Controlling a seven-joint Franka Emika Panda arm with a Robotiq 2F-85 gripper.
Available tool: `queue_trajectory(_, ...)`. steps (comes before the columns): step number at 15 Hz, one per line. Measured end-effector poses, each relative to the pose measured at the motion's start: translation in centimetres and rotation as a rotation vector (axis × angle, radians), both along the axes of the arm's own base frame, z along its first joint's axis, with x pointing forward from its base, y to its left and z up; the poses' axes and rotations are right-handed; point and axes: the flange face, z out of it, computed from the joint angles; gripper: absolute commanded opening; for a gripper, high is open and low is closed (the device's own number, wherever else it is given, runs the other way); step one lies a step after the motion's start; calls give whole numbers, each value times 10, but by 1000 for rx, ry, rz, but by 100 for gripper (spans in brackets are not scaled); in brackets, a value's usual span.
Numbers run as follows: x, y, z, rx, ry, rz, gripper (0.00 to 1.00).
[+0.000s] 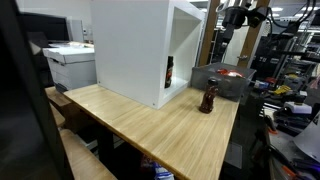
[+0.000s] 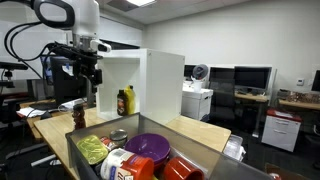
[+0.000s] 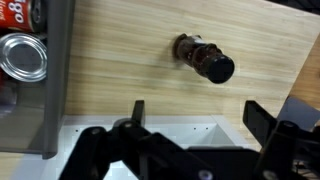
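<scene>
1. Closest in the wrist view is the black two-fingered end effector (image 3: pixel 195 118). Its jaws are spread wide with nothing between them.
2. In both exterior views the end effector (image 1: pixel 236 20) (image 2: pixel 88 72) hangs well above the pale wooden tabletop (image 3: pixel 120 95) and touches nothing.
3. Nearest below it is a small dark brown bottle with a dark cap (image 3: pixel 203 58). It stands upright and alone on bare wood.
4. The bottle (image 1: pixel 208 99) sits off to one side of the open-fronted white box cabinet (image 1: pixel 130 45) and the grey plastic bin (image 3: pixel 58 90), apart from both. It also shows in an exterior view (image 2: pixel 80 116).
5. A silver tin can (image 3: pixel 22 58) lies inside the bin, on the far side of the bin wall from the bottle.
6. Handling, my guess:
   - The bottle is rigid and lumpy-sided, either glass or hard plastic; I cannot tell which.
   - It is likely light to moderate in weight, depending on how full it is.
   - It is tall for its narrow base, so a sideways nudge could topple it.
   - The glossy surface could slip under a light pinch.
7. Best hold, as I judge it:
   - The fingers should straddle the round body at mid-height or a little above, below the cap.
   - They should close squarely across the bottle's width.
   - The cap is narrower and looks a poorer purchase.
</scene>
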Motion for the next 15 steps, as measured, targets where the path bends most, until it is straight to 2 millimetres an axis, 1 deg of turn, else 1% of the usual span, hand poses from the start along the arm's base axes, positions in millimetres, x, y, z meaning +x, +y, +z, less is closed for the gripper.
queue_trajectory(3, -10, -24, -3, -13, 41, 43, 100)
queue_trajectory(6, -17, -41, -2, -9, 51, 103, 100)
queue_trajectory(8, -19, -43, -1, 13, 49, 168, 100)
queue_trajectory(10, -17, -45, 5, 27, 36, 240, 100)
queue_trajectory(15, -10, -50, 12, 2, 30, 255, 100)
